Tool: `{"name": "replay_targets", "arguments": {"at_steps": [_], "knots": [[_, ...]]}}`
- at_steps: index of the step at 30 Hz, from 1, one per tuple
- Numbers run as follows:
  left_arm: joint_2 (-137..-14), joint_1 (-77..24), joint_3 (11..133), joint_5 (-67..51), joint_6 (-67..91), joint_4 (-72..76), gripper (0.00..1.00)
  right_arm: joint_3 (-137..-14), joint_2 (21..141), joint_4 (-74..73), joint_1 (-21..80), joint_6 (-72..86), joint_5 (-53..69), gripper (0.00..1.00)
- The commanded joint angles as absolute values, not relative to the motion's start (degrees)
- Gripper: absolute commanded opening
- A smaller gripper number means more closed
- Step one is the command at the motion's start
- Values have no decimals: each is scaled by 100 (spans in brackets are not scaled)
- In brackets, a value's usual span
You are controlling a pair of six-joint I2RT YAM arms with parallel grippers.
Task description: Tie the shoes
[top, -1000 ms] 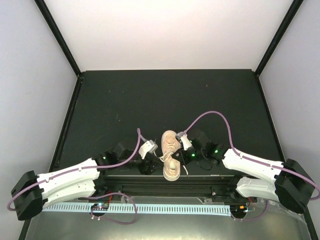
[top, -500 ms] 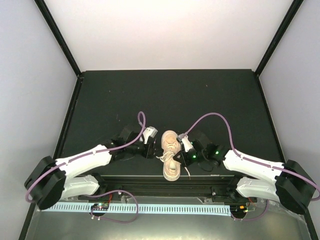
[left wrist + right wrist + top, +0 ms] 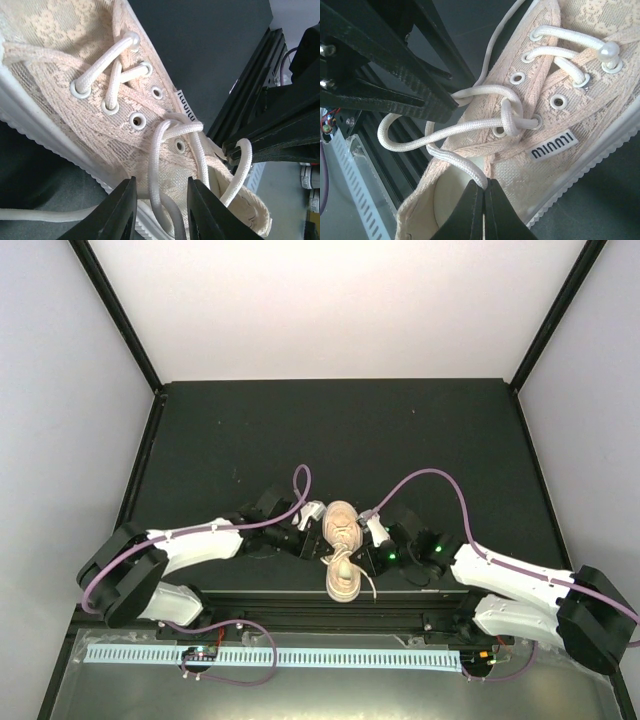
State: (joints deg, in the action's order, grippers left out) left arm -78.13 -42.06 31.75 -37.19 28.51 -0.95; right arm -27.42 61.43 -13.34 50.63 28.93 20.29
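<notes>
The beige-pink sneaker (image 3: 342,545) lies at the near edge of the black mat, toe pointing away, heel over the rail. My left gripper (image 3: 313,540) is at the shoe's left side. In the left wrist view it (image 3: 159,212) is open, with a loop of off-white lace (image 3: 155,165) lying between its fingers against the shoe's side (image 3: 75,55). My right gripper (image 3: 364,558) is at the shoe's right side. In the right wrist view it (image 3: 484,192) is shut on a strand of lace (image 3: 455,160) over the shoe's opening (image 3: 450,195). The laces cross in a loose first knot (image 3: 509,117).
A black metal rail (image 3: 280,602) runs along the near edge under the heel and shows in both wrist views (image 3: 380,75) (image 3: 270,120). A white slotted cable duct (image 3: 300,657) lies in front of it. The black mat (image 3: 330,430) extends behind the shoe.
My left arm has swung right and forward until its gripper reaches the shoe's left side. My right gripper has stayed at the shoe, shifting slightly nearer.
</notes>
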Motion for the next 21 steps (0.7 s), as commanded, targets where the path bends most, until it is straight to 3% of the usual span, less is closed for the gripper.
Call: {"name": "replay_targets", "arguments": {"at_steps": [1,5,10,21], "knots": [[-7976,-4183,3431,-3922,2760,67,28,-2720,6057,-1303,5031,2920,2061,2],[-8060,-4184,3469,-3967,2763,113,22,-2692,6036,-1313,5033,2919,2061,2],[-8081,-4192,3397,-4189,2784,335,2,-2717,5896,-1454,5034,2980,1841,2],[-7936,-4344,3239,-3988,2851,1122,1,-3191,6042,-2161,5035,3013,1014,2]]}}
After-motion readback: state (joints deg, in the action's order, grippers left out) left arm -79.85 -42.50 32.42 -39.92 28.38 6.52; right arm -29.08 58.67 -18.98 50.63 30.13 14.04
